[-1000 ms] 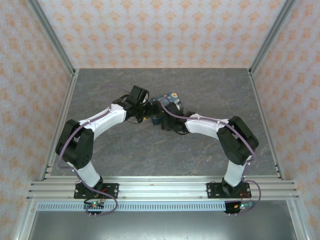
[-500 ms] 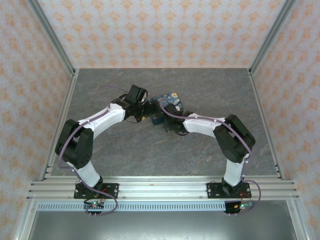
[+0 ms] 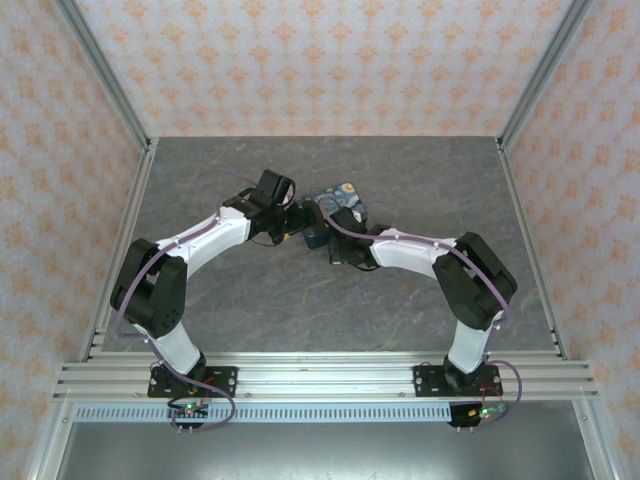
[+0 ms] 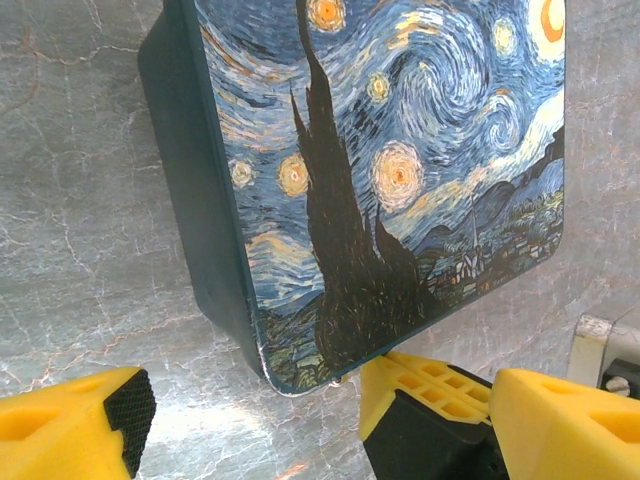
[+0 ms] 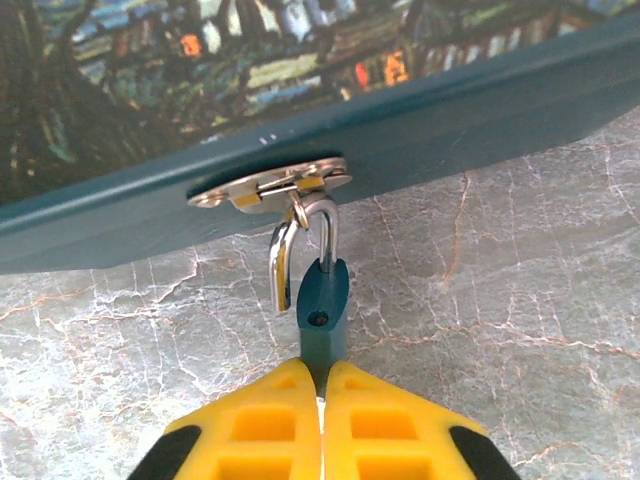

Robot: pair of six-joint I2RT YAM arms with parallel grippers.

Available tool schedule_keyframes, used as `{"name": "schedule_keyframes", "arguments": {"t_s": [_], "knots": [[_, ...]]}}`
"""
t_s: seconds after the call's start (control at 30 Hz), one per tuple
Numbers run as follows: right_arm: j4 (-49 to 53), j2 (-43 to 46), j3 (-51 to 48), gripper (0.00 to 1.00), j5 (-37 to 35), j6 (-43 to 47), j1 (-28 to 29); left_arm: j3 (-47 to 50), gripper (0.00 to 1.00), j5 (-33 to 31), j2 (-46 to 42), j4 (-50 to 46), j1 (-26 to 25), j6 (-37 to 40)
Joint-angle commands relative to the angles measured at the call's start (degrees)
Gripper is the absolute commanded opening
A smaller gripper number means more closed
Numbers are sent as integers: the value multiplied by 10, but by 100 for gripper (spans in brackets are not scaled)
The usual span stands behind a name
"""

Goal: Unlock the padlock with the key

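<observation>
Top external view: the metal rail in front of the grey marble counter [image 3: 300, 310] carries both arms, which reach inward to the dark-blue starry-night box [image 3: 340, 197] near the counter's middle. Left wrist view has the left claw [image 4: 255, 420] spread wide, with the box's near corner between its yellow fingers. Right wrist view has the right claw [image 5: 322, 385] pinched tight on the bottom of the padlock [image 5: 323, 300] — a tiny teal body hanging from the metal hasp [image 5: 270, 185] on the box's side wall. Its thin shackle [image 5: 281, 262] hooks through the hasp's loop — one leg hangs free beside the body
</observation>
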State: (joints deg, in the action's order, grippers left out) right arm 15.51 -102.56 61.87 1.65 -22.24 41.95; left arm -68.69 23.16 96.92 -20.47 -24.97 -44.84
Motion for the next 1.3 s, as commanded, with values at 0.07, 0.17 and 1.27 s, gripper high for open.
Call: {"name": "schedule_keyframes", "arguments": {"t_s": [0.07,0.17,1.27], "knots": [[-15,16,-30,0,30,2,-8,-4,88,-46,2,-43,6,26],[-41,26,-50,0,53,-2,-17,-4,88,-62,4,-54,6,33],[-206,73,-154,36,173,-80,-93,-35,88,-91,61,-56,4,42]]}}
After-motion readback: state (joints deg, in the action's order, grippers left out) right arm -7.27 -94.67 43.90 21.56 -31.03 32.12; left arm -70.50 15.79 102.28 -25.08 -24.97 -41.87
